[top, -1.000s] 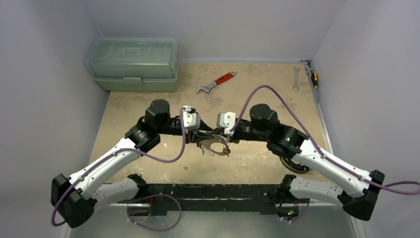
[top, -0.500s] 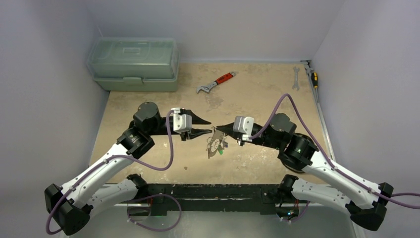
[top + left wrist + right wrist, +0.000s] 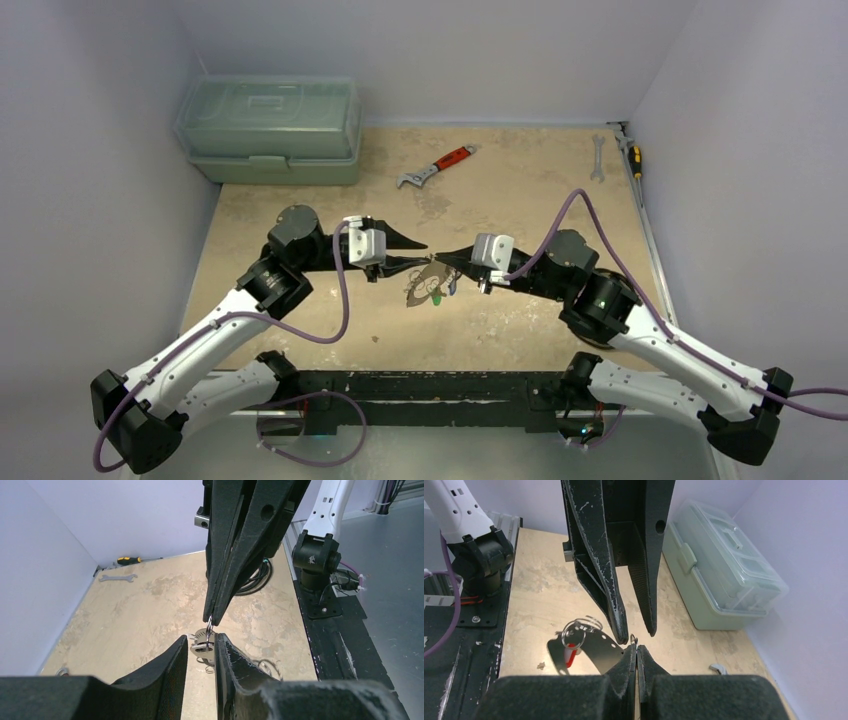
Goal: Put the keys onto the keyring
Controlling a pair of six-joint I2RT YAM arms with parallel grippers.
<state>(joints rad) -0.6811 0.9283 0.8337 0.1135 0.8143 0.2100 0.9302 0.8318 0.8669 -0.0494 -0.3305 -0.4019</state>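
Observation:
My right gripper (image 3: 443, 257) is shut on the top of a thin silver keyring (image 3: 634, 639). A bunch hangs below it well over the table: a dark shiny metal tab (image 3: 596, 652), a smaller ring (image 3: 573, 632) with a red-tagged key (image 3: 569, 656), and a green tag (image 3: 438, 297). My left gripper (image 3: 418, 256) faces it, tip to tip, and is open. In the left wrist view its fingers (image 3: 172, 662) straddle the keyring (image 3: 208, 632) and a silver key piece (image 3: 202, 648) without pinching them. The other keys are hard to tell apart.
A green plastic toolbox (image 3: 268, 130) stands at the back left. A red-handled wrench (image 3: 437, 166) lies at the back centre. A plain spanner (image 3: 597, 158) and a screwdriver (image 3: 632, 155) lie by the right wall.
A second ago both grippers were close together over the bunch. They then stayed tip to tip, the left closing slightly. Since half a second ago the hanging bunch has swung slightly up and left.

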